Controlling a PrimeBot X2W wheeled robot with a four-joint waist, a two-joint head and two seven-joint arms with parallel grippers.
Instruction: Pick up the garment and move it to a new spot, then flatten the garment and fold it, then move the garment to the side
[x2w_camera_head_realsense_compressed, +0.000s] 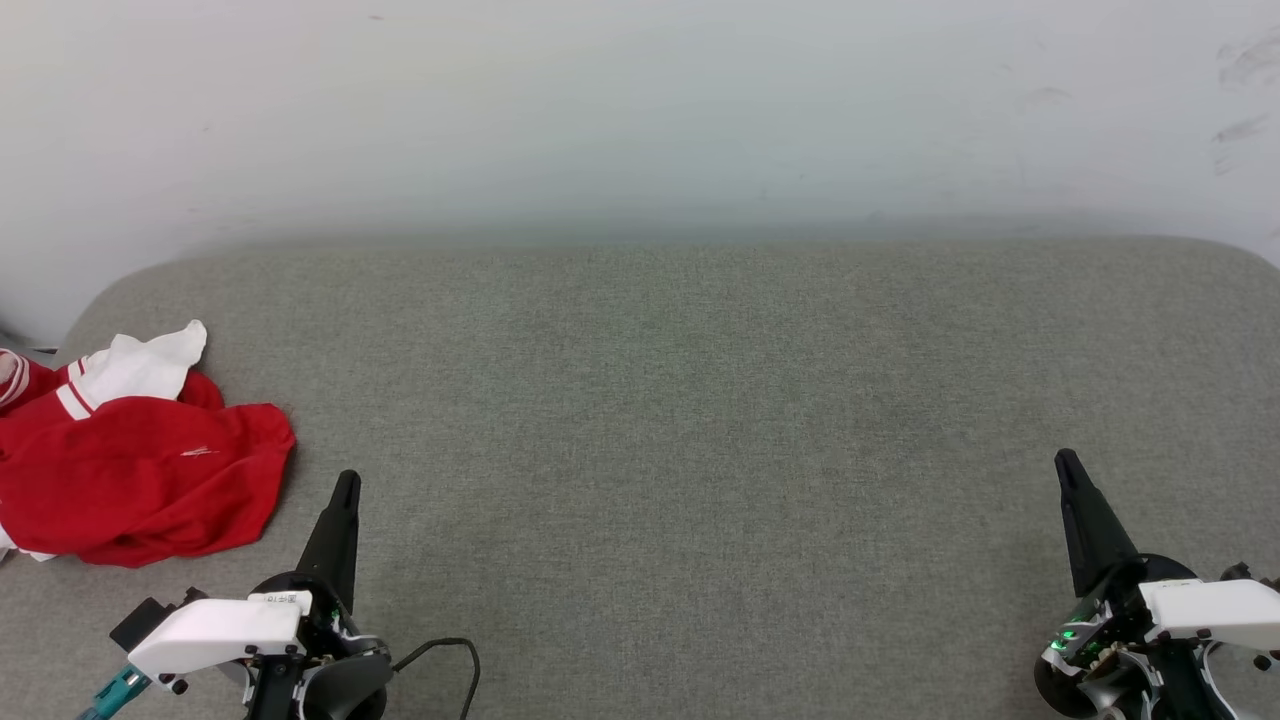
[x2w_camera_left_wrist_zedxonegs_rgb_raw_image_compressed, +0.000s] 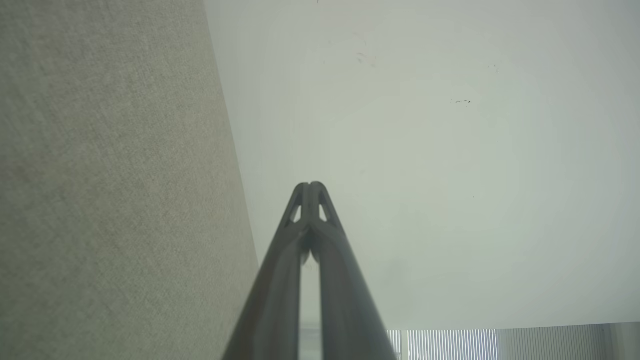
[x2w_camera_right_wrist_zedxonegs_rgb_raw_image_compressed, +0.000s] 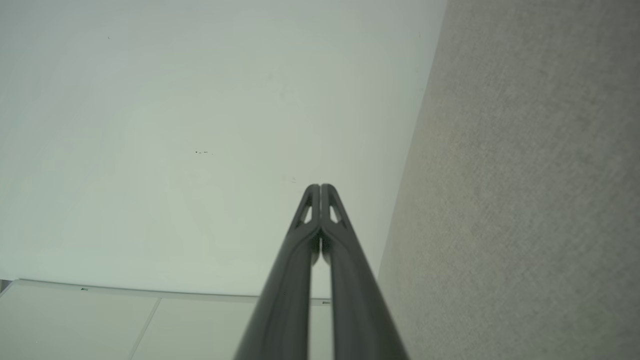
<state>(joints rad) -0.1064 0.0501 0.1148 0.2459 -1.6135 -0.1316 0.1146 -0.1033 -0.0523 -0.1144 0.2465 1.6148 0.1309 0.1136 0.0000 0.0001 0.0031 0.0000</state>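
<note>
Listener: Where does the garment (x2w_camera_head_realsense_compressed: 140, 480) lie?

Describer: It sits in a crumpled red heap at the far left of the grey fabric-covered worktop (x2w_camera_head_realsense_compressed: 700, 420), partly cut off by the head view's left edge. 1 white sleeve (x2w_camera_head_realsense_compressed: 140, 365) with red-and-white striped trim (x2w_camera_head_realsense_compressed: 72, 400) pokes out at the top of the heap.

Listener: And the 2 grippers?

Describer: The left gripper (x2w_camera_head_realsense_compressed: 347, 480) hovers at the near left, its tip just beside the heap's nearest edge but not touching it. The right gripper (x2w_camera_head_realsense_compressed: 1066, 460) is at the near right, well apart from the cloth. On both, the jaws are clenched on nothing. Each wrist view shows its 2 dark fingers pressed together at the tips, against a pale wall (x2w_camera_head_realsense_compressed: 640, 120).

Listener: Which step is that?

Describer: Step 1, by the look of it: the pickup has not begun. The next move probably calls for the left jaws to part, reach over to the heap and pinch a fold thick enough to lift, then carry it toward the middle of the worktop.

Listener: Any writing to read?

Describer: None on the shirt; the side facing up is red with a small white mark. A small white sticker (x2w_camera_head_realsense_compressed: 290, 600) on the left wrist carries print too small to make out.
</note>
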